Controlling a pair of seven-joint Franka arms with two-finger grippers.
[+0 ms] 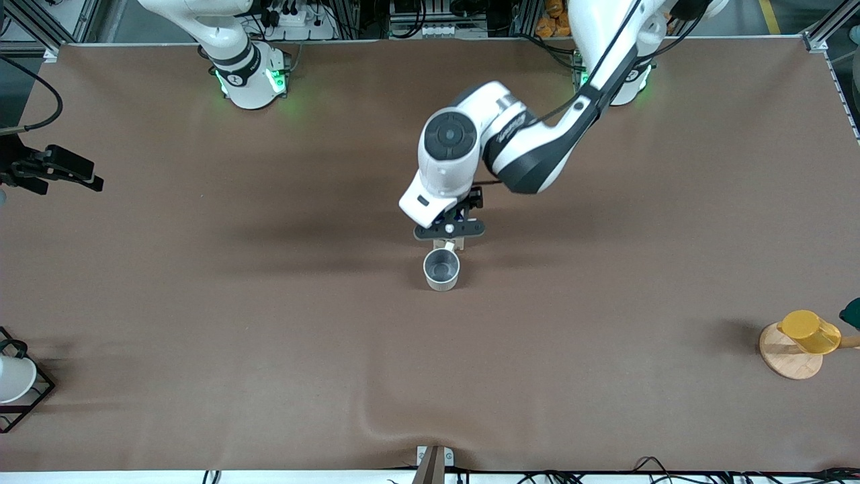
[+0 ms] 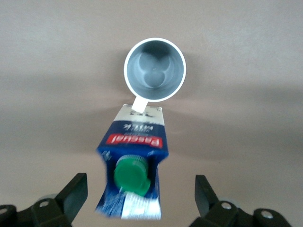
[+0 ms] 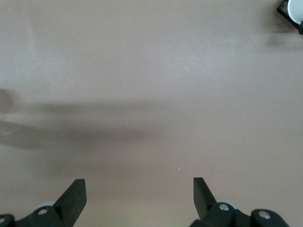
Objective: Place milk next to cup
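Left gripper (image 2: 139,198) spread wide over milk (image 2: 135,165), gripping nothing; carton touching cup (image 2: 155,70) handle. Right gripper (image 3: 139,198) wide open, empty, waiting over bare table (image 1: 201,302).

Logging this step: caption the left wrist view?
Open left gripper above upright milk carton standing beside the cup, near its handle.

Light falls evenly from overhead, soft and fairly bright on my table (image 1: 201,302). My left arm (image 1: 537,148) throws a broad, faint shadow across the cloth. Through my left wrist the milk (image 2: 135,165) looks slightly blurred (the carton's near end most). No glare anywhere.
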